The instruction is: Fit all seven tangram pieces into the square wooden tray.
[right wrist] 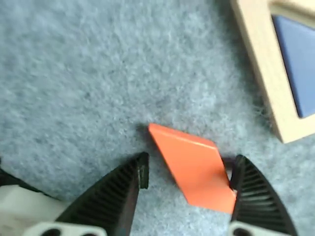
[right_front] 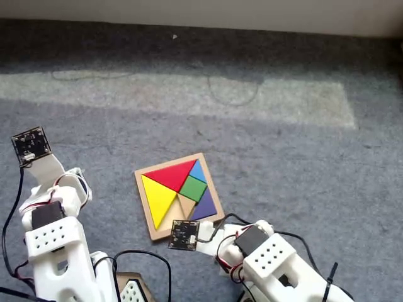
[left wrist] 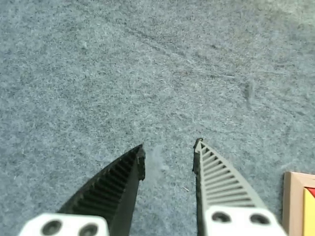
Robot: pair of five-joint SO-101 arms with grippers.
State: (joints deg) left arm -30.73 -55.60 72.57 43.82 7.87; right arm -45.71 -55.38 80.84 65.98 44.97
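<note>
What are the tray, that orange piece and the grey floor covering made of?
The wooden tray looks like pale, unpainted matte wood. The orange parallelogram piece is probably wood or plastic under a smooth opaque orange coat: slight sheen, no grain showing. The grey carpet looks textile, with short fuzzy fibres.

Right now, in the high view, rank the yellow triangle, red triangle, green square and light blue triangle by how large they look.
1. The yellow triangle and the red triangle look alike, so I leave them tied.
2. The green square.
3. The light blue triangle is the smallest.
</note>
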